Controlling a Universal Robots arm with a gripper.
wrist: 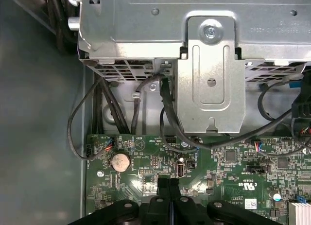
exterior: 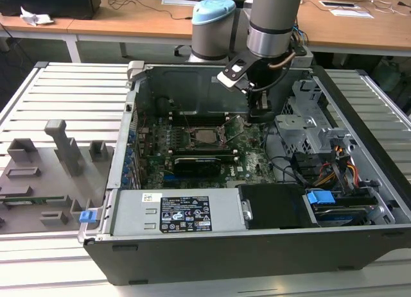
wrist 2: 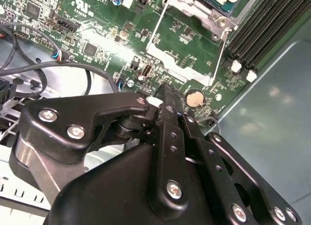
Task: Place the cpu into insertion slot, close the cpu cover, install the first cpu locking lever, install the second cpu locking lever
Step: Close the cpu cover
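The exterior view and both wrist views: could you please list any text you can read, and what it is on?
Nothing reads with confidence.
Black label on the power supply, exterior view: print too small.
White markings on the motherboard, in both wrist views: too small.
Stamped characters on the metal drive cage, first wrist view: illegible.

- Bright, even room light falls from above in the exterior view. The slatted table (exterior: 64, 92) is pale.
- Inside the case (exterior: 212, 258) it is darker, and the motherboard (exterior: 250, 162) lies in shade.
- In the second wrist view my gripper (wrist 2: 165, 91) has soft highlights on its black links, and the case wall (wrist 2: 272, 113) shows pale reflections.
- In the first wrist view the drive cage (wrist: 209, 79) gleams, and the case wall is dim.
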